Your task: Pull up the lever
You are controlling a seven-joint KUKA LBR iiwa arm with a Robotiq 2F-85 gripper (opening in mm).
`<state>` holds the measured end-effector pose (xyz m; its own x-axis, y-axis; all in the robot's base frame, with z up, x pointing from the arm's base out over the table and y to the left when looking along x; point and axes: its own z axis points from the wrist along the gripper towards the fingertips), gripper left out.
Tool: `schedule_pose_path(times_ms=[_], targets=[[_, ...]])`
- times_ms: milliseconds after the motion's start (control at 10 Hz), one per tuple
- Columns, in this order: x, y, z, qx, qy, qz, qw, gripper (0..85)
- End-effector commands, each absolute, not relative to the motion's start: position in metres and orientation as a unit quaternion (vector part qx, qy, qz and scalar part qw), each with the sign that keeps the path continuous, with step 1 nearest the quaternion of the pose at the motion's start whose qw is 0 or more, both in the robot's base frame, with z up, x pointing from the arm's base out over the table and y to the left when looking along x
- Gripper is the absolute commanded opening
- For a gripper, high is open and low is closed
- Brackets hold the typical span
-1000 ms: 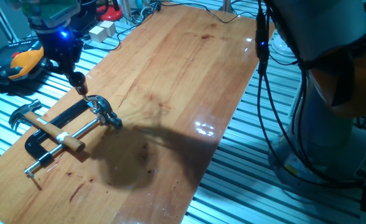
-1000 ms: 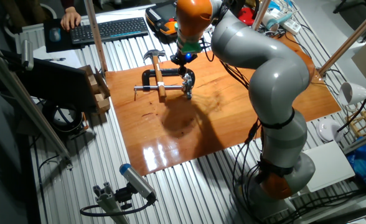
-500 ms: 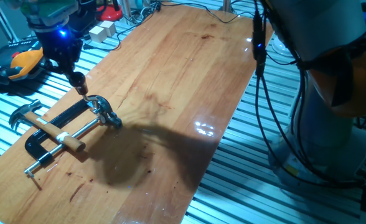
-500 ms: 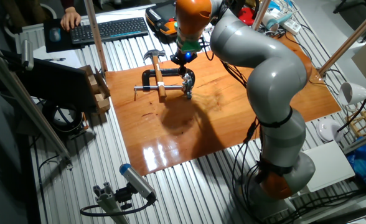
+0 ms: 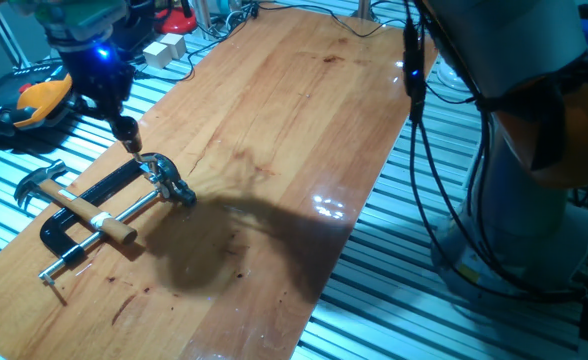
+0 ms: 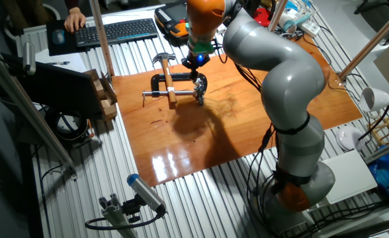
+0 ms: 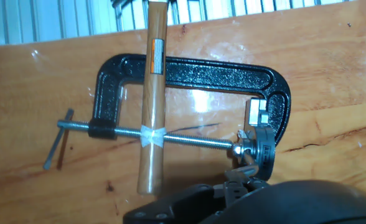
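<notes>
Risk: slim silver metal lever (image 5: pixel 171 183) slipping from hand (image 5: pixel 129 140), opening indiscernible, dragging unsecured black cast-iron clamp (image 7: pixel 189 71) across wooden worktop (image 5: pixel 274 120).

I see a hammer (image 5: pixel 69 200) lying on the wooden tabletop (image 5: pixel 274 120), its wooden shaft crossing the black clamp frame (image 7: pixel 189 73). Beyond the tabletop's far edge sit a keyboard (image 6: pixel 112 30) and an orange-and-black tool (image 5: pixel 29 102).

One black C-clamp (image 7: pixel 189 71) lies on the wooden surface (image 5: pixel 284 130), and one wooden-handled hammer (image 7: pixel 152 93) lies across it. The clamp carries one threaded screw rod (image 7: pixel 189 139) and one lever (image 5: pixel 173 182).
</notes>
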<state>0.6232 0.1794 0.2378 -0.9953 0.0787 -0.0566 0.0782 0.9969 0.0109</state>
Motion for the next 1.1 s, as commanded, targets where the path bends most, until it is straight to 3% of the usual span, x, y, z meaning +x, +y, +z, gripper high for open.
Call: schedule_pose_path(times_ms=[0, 1000], targets=[[0.617, 0.180, 0.235, 0.040, 0.999, 0.005, 0.030, 0.0], [0.588, 0.193, 0.221, 0.049, 0.998, 0.013, 0.034, 0.0]])
